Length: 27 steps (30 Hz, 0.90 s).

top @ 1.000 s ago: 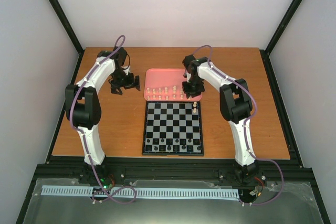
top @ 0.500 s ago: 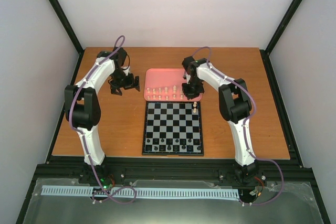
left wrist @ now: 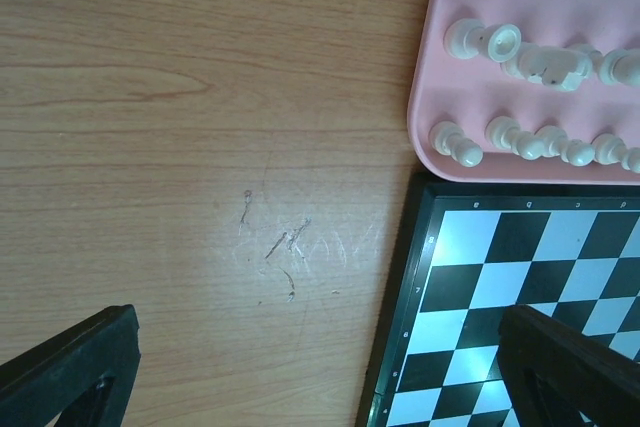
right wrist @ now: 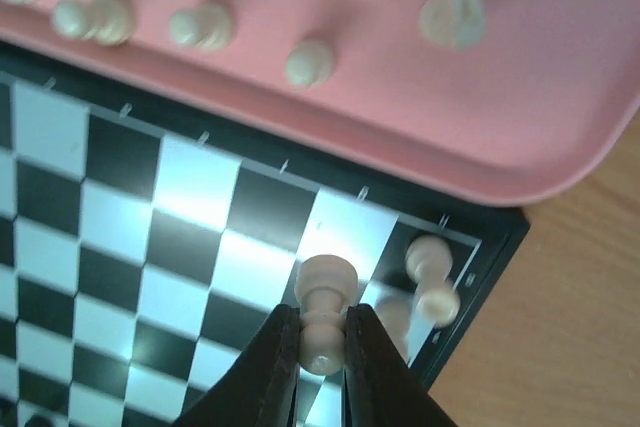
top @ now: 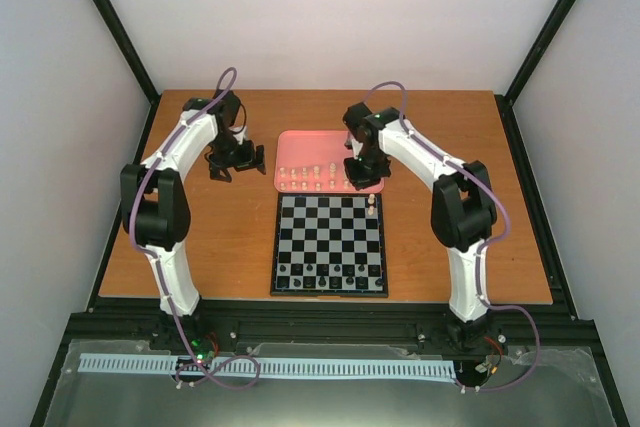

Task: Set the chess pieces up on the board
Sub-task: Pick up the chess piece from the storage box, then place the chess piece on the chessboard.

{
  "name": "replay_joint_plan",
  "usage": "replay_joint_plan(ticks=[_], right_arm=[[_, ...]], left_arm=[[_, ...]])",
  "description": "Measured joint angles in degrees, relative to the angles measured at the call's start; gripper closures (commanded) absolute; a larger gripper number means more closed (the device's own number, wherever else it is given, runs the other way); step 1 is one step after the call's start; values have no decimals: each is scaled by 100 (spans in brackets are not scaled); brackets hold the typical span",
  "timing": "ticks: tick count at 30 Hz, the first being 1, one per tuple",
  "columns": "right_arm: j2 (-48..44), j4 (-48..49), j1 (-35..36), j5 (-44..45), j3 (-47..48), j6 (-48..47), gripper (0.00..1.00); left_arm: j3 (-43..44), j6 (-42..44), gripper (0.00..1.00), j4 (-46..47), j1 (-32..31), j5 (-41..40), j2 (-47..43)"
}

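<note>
**Right gripper pinches one cream piece above the board's far right corner**

On the left, the left gripper (top: pixel 237 161) hangs over bare table (top: pixel 200 237) beside the tray (top: pixel 330 134), jaws spread wide and holding nothing.

In the middle, the pink tray sits just beyond the board (top: pixel 320 237), their edges nearly touching. Most cream pieces (left wrist: pixel 520 132) stand in it in two loose rows, all upright. Black pieces (top: pixel 330 280) line the board's near edge.

On the right, the right gripper (right wrist: pixel 322 315) is closed on a held piece (right wrist: pixel 325 282) — gripped around its narrow stem, head showing above the fingertips. It hangs over the squares by the far right corner. Two more cream pieces (right wrist: pixel 432 269) are in that corner; whether they stand upright is unclear.

Likely handling: these pieces look very light, rigid and smooth, and small against the fingers, so they could twist or pop out of a pinch. The waist under the head seems the surest hold — a narrow base suggests they topple easily when released.
</note>
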Motion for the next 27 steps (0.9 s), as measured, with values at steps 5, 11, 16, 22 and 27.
replay_joint_plan(ticks=[5, 11, 16, 22, 27], right_arm=[[-605, -26, 299, -4, -573, 22, 91], [-691, 125, 463, -7, -1416, 85, 91], [-691, 256, 476, -4, -1609, 120, 90], [-688, 420, 505, 68, -1604, 181, 90], [-531, 415, 505, 173, -1427, 197, 89]], left_arm=[[-74, 0, 0, 2, 0, -4, -101], [-140, 0, 0, 4, 0, -11, -133], [-219, 0, 0, 4, -2, -9, -229], [-245, 0, 0, 7, -2, -11, -304], [-251, 0, 0, 7, 0, -13, -334]])
